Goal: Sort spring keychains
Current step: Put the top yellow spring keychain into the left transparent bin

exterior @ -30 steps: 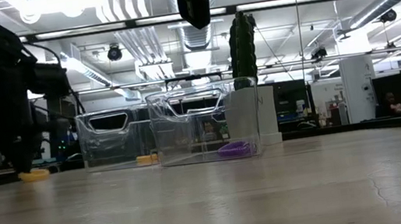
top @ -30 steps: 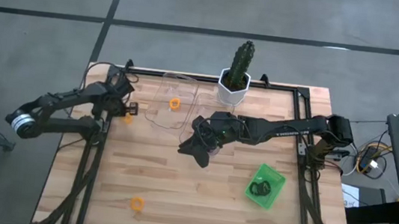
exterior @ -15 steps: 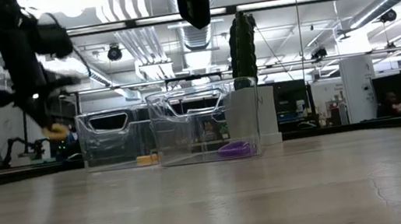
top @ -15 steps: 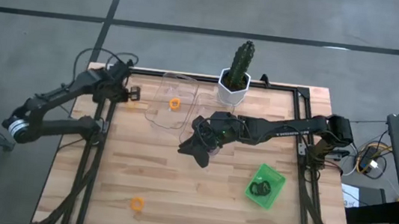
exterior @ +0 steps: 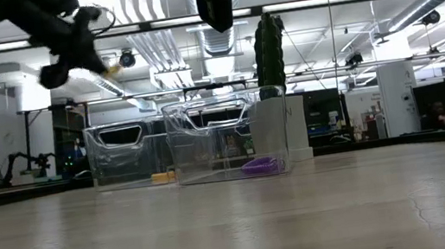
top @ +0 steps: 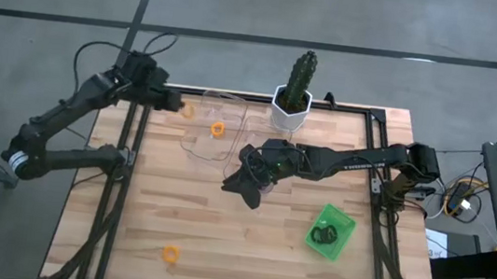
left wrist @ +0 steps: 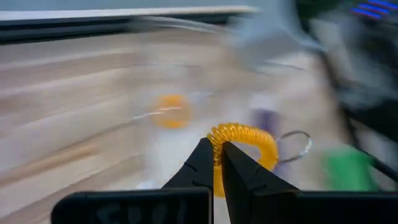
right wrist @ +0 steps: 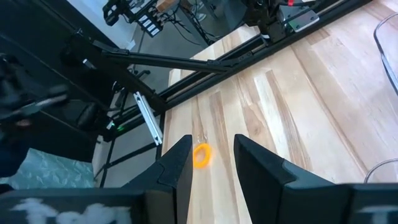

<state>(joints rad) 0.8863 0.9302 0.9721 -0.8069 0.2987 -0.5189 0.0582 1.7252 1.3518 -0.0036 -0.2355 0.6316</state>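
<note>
My left gripper (top: 180,107) is up in the air at the table's far left, beside the far clear tray (top: 203,144), and is shut on an orange spring keychain (left wrist: 245,144). Low view: that gripper (exterior: 99,66) is well above the trays. Another orange keychain (top: 218,129) lies in the far clear tray. A purple one (exterior: 259,166) lies in the nearer clear tray (exterior: 224,137). One more orange keychain (top: 170,255) lies flat on the table near the front left. Black ones lie in the green tray (top: 342,244). My right gripper (top: 243,184) hangs open above the nearer clear tray. My left gripper pinches the orange keychain's coil (left wrist: 217,135) between its two fingertips, at the side of the loop nearest the gripper. The fingers slant down toward the clear trays. The keychain is lifted clear and sticks out past the fingertips, its metal ring (left wrist: 295,143) on the farther side.
A cactus in a white pot (top: 293,96) stands at the far edge, right of the clear trays. Black frame rails (top: 121,191) run along the table's left and right sides. In the right wrist view the open fingers (right wrist: 180,158) frame the orange keychain (right wrist: 201,155) on the table far below.
My left gripper has risen from the table by the left edge, carrying the orange keychain up, clear of the wood. It has gone toward the far edge and the far clear tray. It has tipped from pointing steeply down to a shallower slant.
</note>
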